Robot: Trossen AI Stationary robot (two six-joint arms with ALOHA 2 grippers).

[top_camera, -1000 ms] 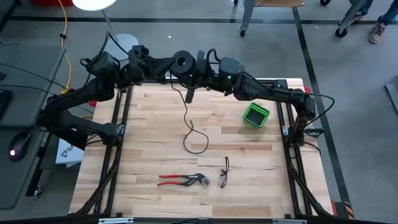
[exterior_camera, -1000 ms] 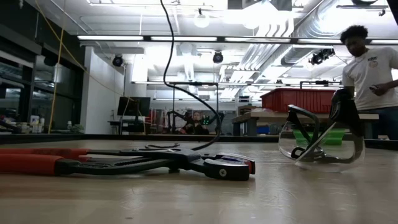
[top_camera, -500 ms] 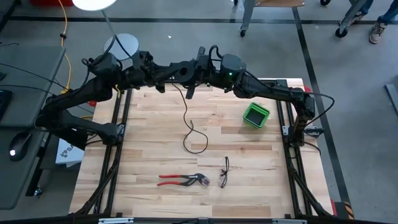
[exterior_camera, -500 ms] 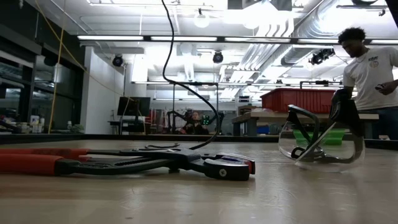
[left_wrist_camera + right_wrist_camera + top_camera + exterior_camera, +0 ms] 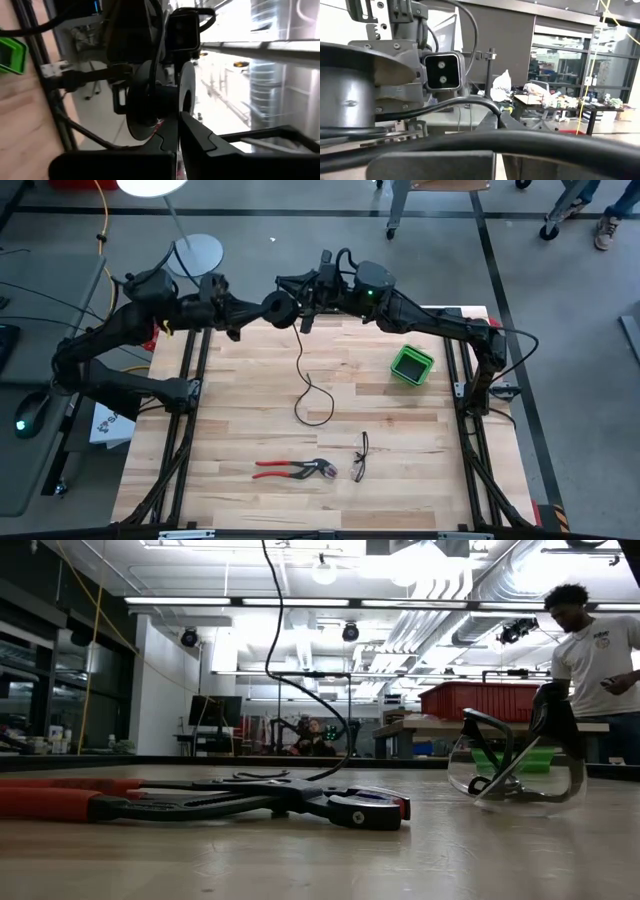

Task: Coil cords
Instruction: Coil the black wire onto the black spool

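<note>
Left gripper (image 5: 268, 311) clamped tight on the reel (image 5: 276, 309), right gripper (image 5: 308, 311) pinching the cord (image 5: 302, 370) beside it

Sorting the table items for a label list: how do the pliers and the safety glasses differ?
The pliers have red handles and lie flat and lengthwise across the table; the safety glasses are clear with dark arms and stand up on their frame in the low view. Both rest apart, on the wooden table, near its front edge.

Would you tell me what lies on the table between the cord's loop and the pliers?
Nothing: in the high view the wood between the cord loop and the red-handled pliers is bare tabletop.
</note>
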